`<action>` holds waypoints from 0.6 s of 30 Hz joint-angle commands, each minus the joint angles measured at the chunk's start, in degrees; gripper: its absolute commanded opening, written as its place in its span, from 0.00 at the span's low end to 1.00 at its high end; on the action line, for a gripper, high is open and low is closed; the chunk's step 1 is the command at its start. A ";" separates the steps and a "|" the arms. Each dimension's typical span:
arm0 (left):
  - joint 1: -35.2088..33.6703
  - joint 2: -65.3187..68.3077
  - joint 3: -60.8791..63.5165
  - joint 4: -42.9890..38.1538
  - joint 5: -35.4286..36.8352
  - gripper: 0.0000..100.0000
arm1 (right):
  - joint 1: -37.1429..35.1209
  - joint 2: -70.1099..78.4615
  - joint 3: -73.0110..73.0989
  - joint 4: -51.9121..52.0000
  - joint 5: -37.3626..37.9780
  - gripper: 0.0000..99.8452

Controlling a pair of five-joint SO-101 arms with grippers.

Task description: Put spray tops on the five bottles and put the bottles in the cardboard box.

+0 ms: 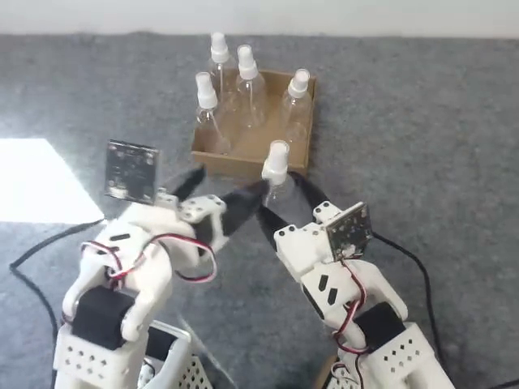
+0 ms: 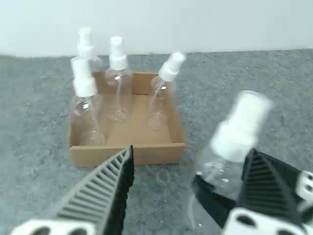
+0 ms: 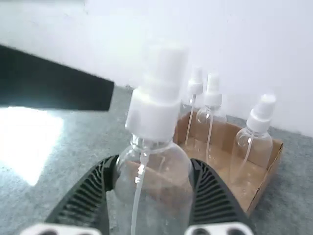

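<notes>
Closest to me, my right gripper [image 3: 152, 171] is squeezed tight on a clear plastic bottle with a white spray top [image 3: 152, 147]. My two ribbed black fingers [image 3: 85, 196] press on the round sides of the bottle and hold it up straight. My left gripper [image 2: 190, 166] is just beside it. Its jaws are wide apart and it holds nothing. One of its fingers is very near the bottle, but I cannot tell if it touches. From the high view, the bottle I hold sits just in front of the brown cardboard box [image 1: 243, 164], close to the front wall and not inside yet. The box rests on the soft grey mat [image 1: 422, 121]. Four more clear bottles [image 1: 247, 81] with white tops are farther away in the box, and one on the side leans a little. I think this is the last step, because this bottle already has its top on and the other four are put away. Next I need to lift it higher than the front wall and set it down in the bare spot near the front. I must go slowly so I do not bump the leaning bottle, then let go. My left gripper should move back so it is not in the way.
</notes>
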 commanded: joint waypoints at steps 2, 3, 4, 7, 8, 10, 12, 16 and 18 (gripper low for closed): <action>-9.05 -0.70 -2.51 -2.29 5.89 0.33 | 3.21 -0.92 -1.76 -6.81 -0.44 0.01; -10.46 -0.70 -2.51 -2.29 6.86 0.33 | 3.91 -0.92 -1.85 -8.04 -0.44 0.01; -11.69 -0.70 -2.51 -2.37 7.65 0.33 | 4.35 -0.92 -1.93 -9.54 -0.44 0.01; -13.36 -0.70 -2.42 -2.37 9.05 0.33 | 4.97 -0.92 -1.93 -12.62 -0.35 0.01; -13.36 -0.70 -2.15 -2.37 9.41 0.33 | 5.05 -0.84 -2.37 -13.14 -0.35 0.01; -13.45 -0.70 -0.92 -3.96 9.41 0.33 | 5.58 -0.84 -3.87 -13.23 -0.35 0.01; -13.54 -0.70 1.10 -6.59 9.41 0.33 | 6.46 -0.84 -5.54 -13.67 -0.35 0.01; -13.54 -0.70 3.82 -10.02 9.49 0.33 | 7.43 -0.84 -8.53 -13.67 -0.35 0.01; -13.63 -0.70 3.91 -10.02 9.49 0.33 | 7.43 -0.84 -9.67 -13.67 -0.35 0.01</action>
